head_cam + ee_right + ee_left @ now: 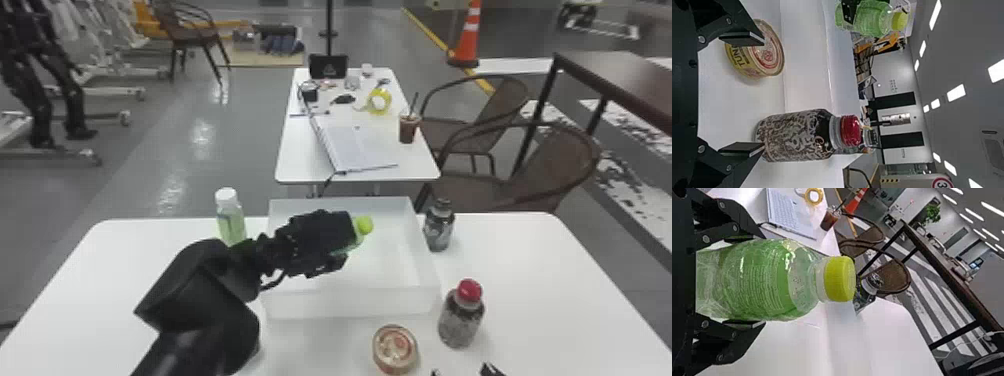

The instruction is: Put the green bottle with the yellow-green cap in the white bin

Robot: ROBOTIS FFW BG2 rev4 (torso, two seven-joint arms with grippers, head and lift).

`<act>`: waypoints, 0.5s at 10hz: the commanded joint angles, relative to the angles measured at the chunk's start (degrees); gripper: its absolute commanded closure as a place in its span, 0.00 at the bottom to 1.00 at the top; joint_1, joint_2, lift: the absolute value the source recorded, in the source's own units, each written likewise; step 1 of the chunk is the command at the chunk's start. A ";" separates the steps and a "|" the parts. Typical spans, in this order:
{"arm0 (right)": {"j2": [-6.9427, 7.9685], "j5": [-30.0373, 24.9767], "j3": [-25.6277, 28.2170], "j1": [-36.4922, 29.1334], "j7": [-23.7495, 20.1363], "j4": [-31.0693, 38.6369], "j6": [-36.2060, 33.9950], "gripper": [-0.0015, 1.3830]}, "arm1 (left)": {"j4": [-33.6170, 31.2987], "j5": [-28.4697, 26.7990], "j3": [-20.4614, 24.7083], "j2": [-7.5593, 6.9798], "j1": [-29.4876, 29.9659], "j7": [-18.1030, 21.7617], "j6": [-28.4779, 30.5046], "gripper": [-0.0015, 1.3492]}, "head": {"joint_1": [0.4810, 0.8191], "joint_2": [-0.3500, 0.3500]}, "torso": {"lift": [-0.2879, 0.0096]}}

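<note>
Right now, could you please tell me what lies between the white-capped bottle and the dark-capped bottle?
The head view shows the white bin there, the left gripper holding the green bottle above it.

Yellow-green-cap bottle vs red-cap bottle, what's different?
Cap: yellow-green on the green bottle, red on the red-cap bottle.
Body: green bottle is green; red-cap bottle is dark, patterned.
Place: green bottle is held by the left gripper over the white bin; red-cap bottle stands on the table.
Both are capped.
</note>
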State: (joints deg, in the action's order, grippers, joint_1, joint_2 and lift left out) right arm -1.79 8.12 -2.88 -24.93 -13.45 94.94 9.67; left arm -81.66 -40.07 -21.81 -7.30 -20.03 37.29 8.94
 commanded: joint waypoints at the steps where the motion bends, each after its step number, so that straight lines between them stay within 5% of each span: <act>1: 0.03 0.23 -0.02 -0.12 0.00 -0.01 0.00 0.24 | -0.07 1.57 2.39 0.36 1.31 0.06 -0.86 0.09 | 0.20 0.50 | 0.63; 3: -0.05 0.32 -0.02 -0.21 0.00 -0.01 0.00 0.24 | -4.65 5.53 8.37 1.06 5.52 0.24 -2.79 0.09 | 0.20 0.50 | 0.63; 5: -0.05 0.32 -0.02 -0.21 0.00 -0.01 0.00 0.24 | -10.53 14.58 17.77 3.44 13.26 -1.69 -4.64 0.09 | 0.20 0.50 | 0.63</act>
State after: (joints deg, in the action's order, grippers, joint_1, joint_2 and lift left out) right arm -1.85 8.44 -2.90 -25.14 -13.45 94.92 9.67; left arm -90.76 -28.23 -6.73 -4.63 -8.97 35.52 4.76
